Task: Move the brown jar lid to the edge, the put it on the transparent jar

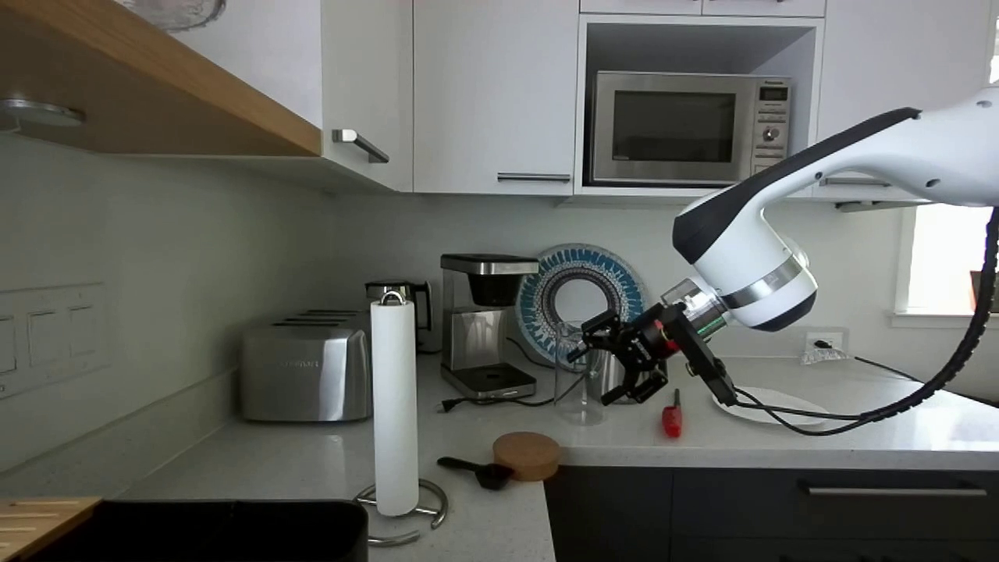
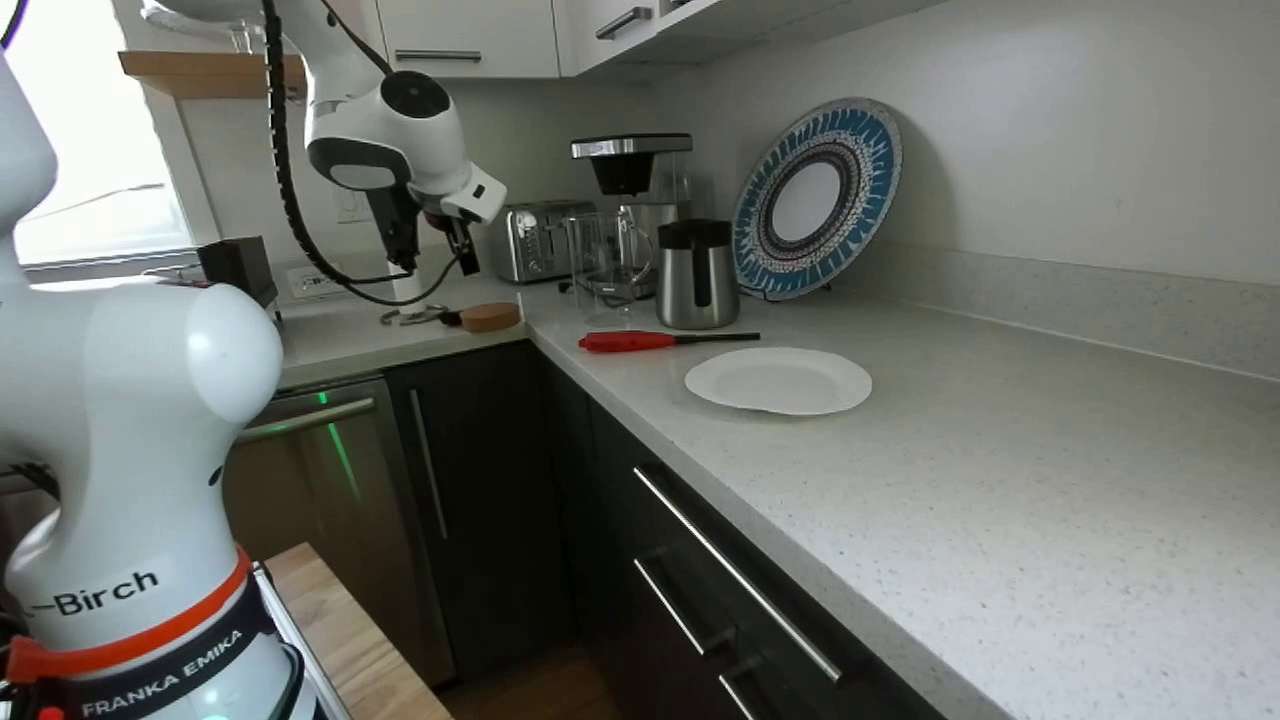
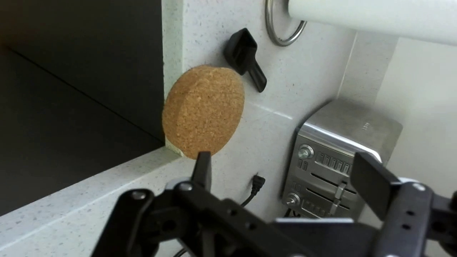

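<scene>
The brown jar lid [image 1: 527, 457], a thick cork disc, lies flat at the inside corner of the counter, and its side reaches the edge [image 1: 702, 459]. In the wrist view the lid [image 3: 207, 110] covers part of that rim, with the scoop right beside it. The transparent jar [image 1: 579, 410] stands upright on the counter near the corner; it is also visible in an exterior view as a clear cylinder [image 2: 598, 290]. My gripper [image 1: 591, 378] hangs above the counter, tilted downward and overlapping the jar in that view. Its fingers are wide apart in the wrist view [image 3: 282, 157], holding nothing.
A black scoop [image 3: 242, 50] lies by the lid, near the paper towel roll [image 1: 396, 406]. The toaster [image 1: 308, 367] and coffee maker [image 1: 488, 328] stand farther back. A steel kettle [image 2: 697, 275], red lighter [image 2: 630, 341] and white plate [image 2: 780, 380] are along the adjoining counter.
</scene>
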Motion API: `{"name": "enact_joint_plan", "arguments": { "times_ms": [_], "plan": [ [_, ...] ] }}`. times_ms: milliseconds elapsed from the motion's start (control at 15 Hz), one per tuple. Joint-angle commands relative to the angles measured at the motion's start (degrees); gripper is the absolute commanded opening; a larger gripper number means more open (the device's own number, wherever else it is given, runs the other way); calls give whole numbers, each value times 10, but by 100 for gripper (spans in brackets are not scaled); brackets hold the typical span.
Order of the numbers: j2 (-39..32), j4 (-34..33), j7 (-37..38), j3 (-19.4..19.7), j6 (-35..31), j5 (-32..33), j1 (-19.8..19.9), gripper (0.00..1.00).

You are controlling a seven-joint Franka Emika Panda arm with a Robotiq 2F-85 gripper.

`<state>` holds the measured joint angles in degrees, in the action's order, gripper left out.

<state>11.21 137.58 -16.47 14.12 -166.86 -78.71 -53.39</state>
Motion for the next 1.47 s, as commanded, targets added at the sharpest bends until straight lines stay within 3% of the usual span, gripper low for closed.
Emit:
{"name": "enact_joint_plan", "arguments": {
  "times_ms": [0,267,533,933,1400],
  "plan": [
    [0,-2,-6,4,0,-5,-3,100],
    [0,-2,-7,6,1,-8,-8,100],
    [-14,1,-67,23,8,-64,-6,100],
    [-42,-11,-218,46,60,-236,-4,100],
    [-102,-11,-323,53,131,-355,2,100]
  ]
}}
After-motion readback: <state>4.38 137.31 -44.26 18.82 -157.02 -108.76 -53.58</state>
